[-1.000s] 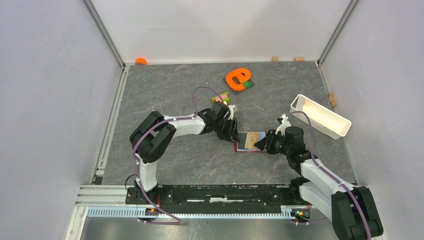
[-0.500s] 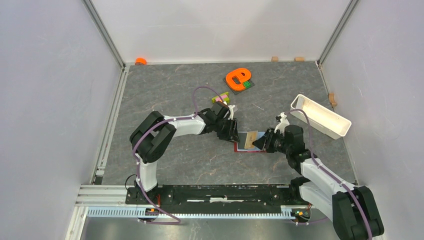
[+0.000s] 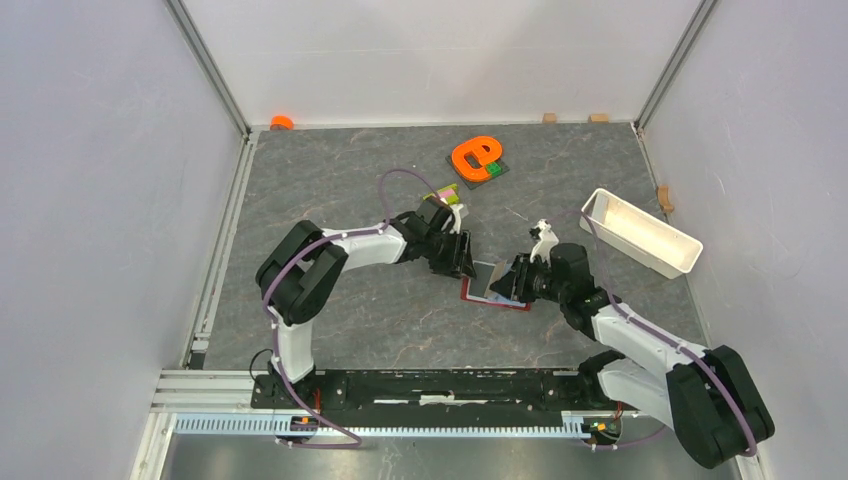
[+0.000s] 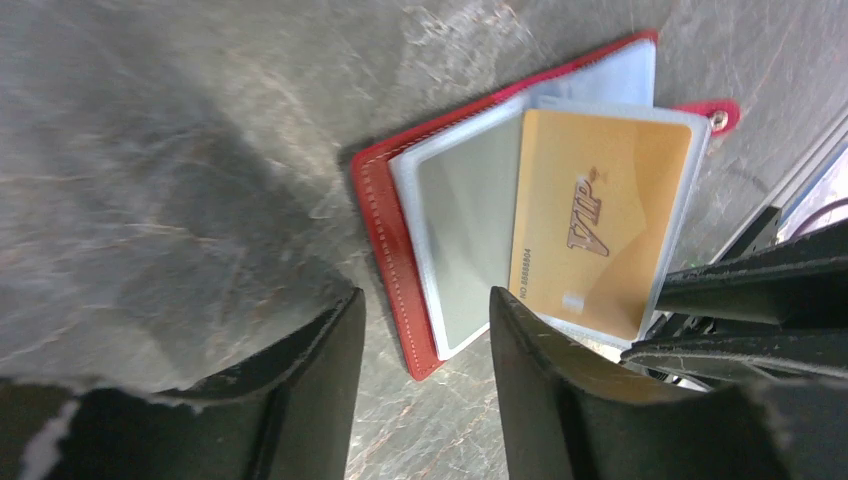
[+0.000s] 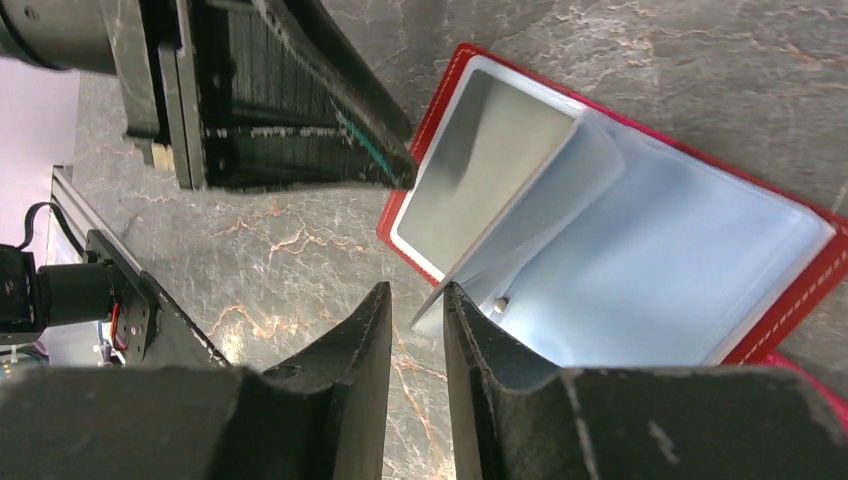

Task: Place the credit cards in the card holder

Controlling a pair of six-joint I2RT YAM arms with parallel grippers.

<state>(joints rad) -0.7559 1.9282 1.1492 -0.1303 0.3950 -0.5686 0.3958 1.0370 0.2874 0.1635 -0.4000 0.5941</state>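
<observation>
The card holder [image 3: 478, 294] lies open on the grey table, red edge [image 4: 385, 220] outside and light blue [image 5: 650, 270] inside. One clear sleeve leaf stands raised with a gold credit card [image 4: 600, 220] marked VIP inside it. My right gripper [image 5: 417, 292] [image 3: 512, 283] has its jaws a narrow gap apart, and the leaf's free edge sits in that gap without being pinched. My left gripper [image 4: 422, 300] [image 3: 460, 268] is open just off the card holder's left corner, with nothing between its fingers [image 5: 330, 130].
A white oblong tray [image 3: 640, 232] stands at the right. An orange shape on a dark plate [image 3: 475, 155] and multicoloured toy bricks [image 3: 442, 195] lie behind the left gripper. Small wooden blocks [image 3: 549, 117] sit along the back wall.
The right gripper moved left and the leaf with the card swung up from flat to standing. The left gripper's jaws spread a little wider.
</observation>
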